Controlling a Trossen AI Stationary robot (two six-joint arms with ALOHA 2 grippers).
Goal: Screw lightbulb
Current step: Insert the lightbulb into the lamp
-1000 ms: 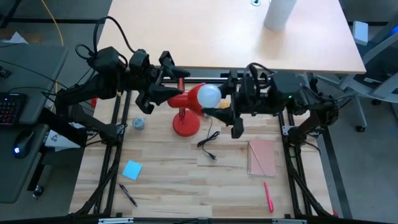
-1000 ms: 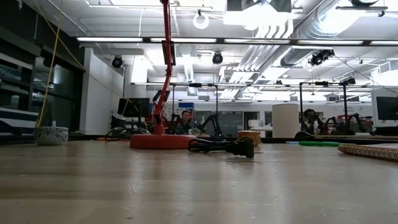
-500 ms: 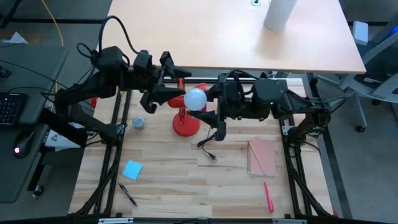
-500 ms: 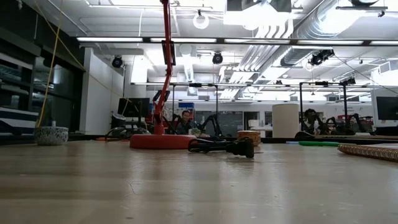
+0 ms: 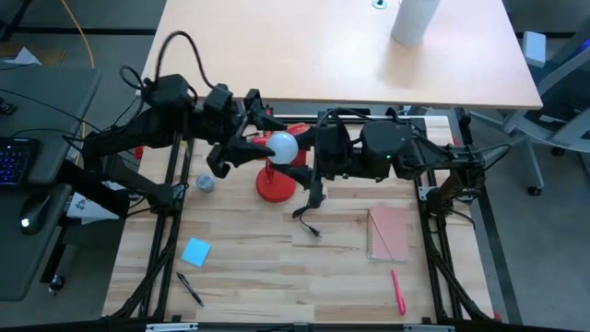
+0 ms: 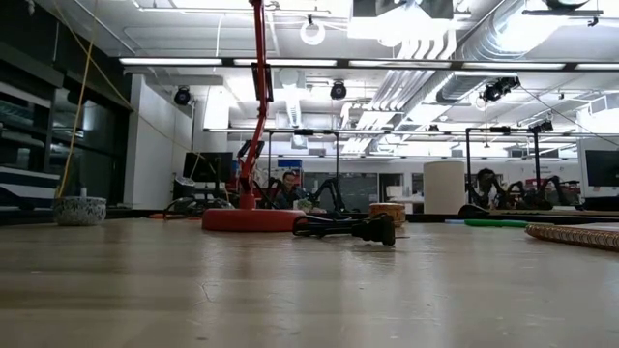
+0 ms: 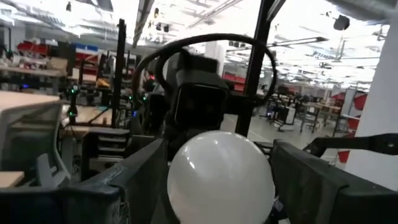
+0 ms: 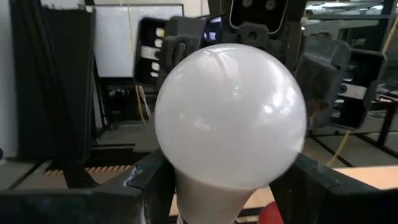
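Two claws flank lightbulb — right grips.

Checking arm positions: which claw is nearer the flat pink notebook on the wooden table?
Right. The right claw is by the red desk lamp, nearest the flat pink notebook; the left claw is beyond the lamp.

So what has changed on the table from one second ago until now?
The right gripper carried the small white rounded lightbulb leftward in the high view, up to the left gripper at the red desk lamp. The left arm shifted slightly. The black cable, pink notebook and blue note stayed put.
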